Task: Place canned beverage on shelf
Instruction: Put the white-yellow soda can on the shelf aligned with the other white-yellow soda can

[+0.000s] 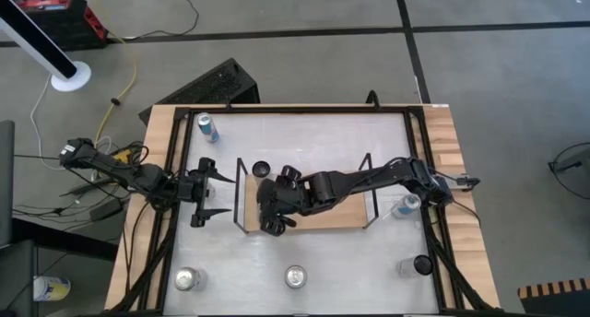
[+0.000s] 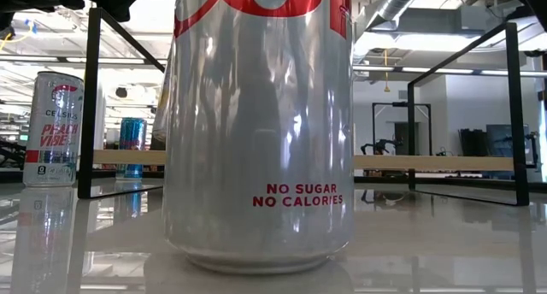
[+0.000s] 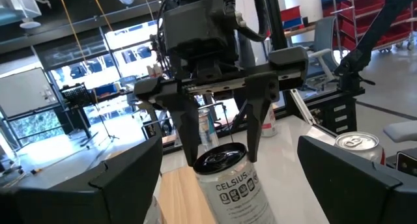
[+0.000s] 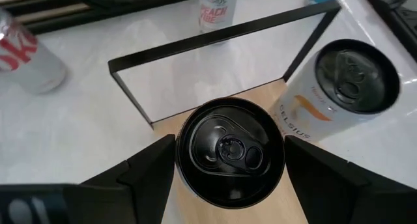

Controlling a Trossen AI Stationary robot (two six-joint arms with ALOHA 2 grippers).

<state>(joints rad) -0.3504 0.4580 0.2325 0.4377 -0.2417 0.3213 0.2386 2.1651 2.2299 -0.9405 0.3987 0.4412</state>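
right pincer grasping black-topped can upright on shelf; left pincer released, beside shelf on worktop.

Grey concrete floor, red shelving carts, bright ceiling lights.

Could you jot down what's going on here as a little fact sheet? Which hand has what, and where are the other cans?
Right hand: closed around a black-topped can, over the shelf
Left hand: open, empty, beside the shelf's end rail
Second black-topped can: upright on the table, just off the shelf
Other cans: silver cola can and several more standing around the table's edges
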